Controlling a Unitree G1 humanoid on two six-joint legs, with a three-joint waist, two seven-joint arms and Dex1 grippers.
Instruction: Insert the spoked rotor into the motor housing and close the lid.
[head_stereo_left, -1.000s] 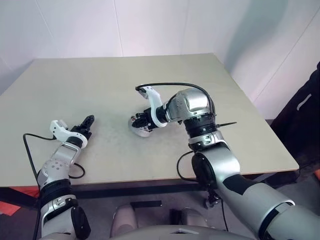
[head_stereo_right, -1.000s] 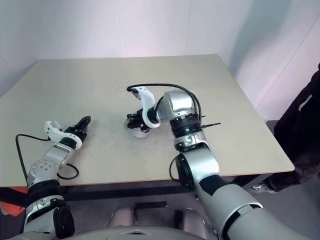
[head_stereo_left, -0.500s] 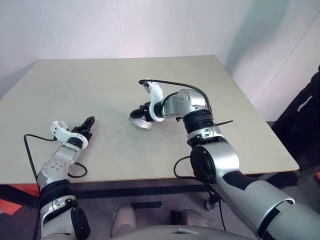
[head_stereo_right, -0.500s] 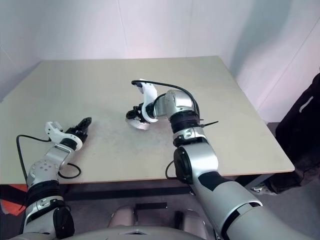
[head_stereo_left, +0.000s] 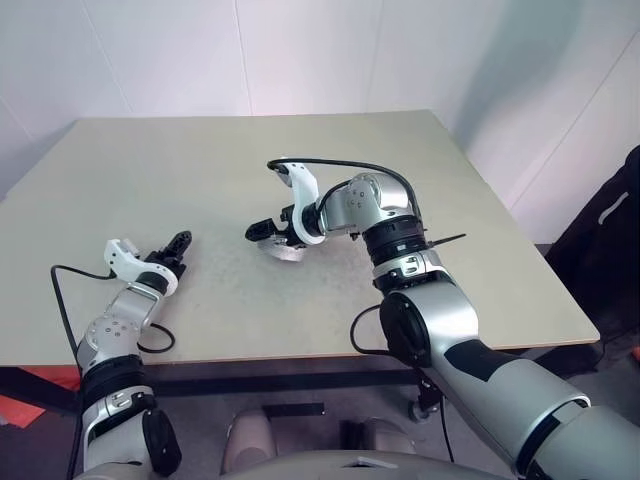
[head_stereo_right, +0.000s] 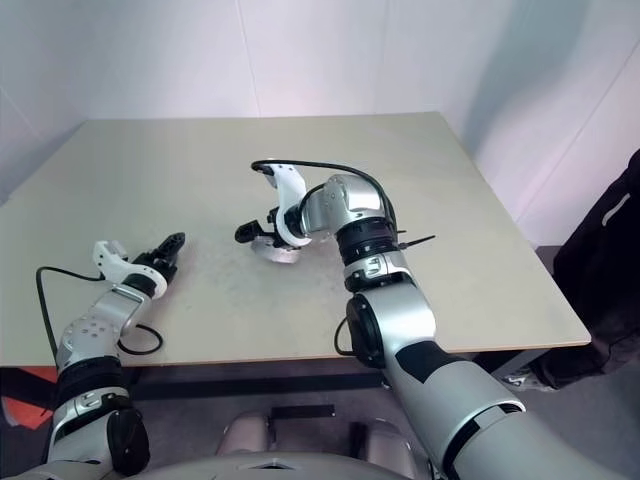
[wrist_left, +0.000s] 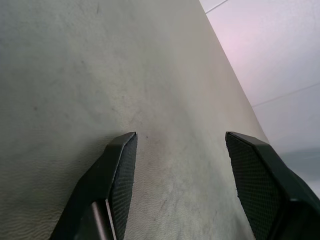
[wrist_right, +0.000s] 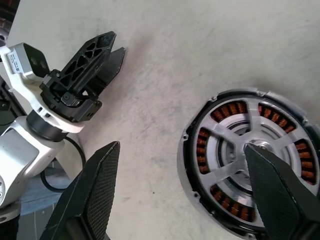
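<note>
Right gripper (wrist_right: 185, 195) hangs spread wide just above the housing (wrist_right: 250, 165) at mid-table, where the rotor (wrist_right: 255, 150) already sits inside the copper coils. Left gripper (wrist_left: 182, 187), also parted and empty, rests well off to the side. Insertion looks finished; next comes finding the lid and seating it squarely on top.

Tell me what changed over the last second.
The right gripper opened its jaws, letting go of the spoked rotor, which now sits inside the motor housing on the table. The left gripper stayed open and in place, holding nothing.
</note>
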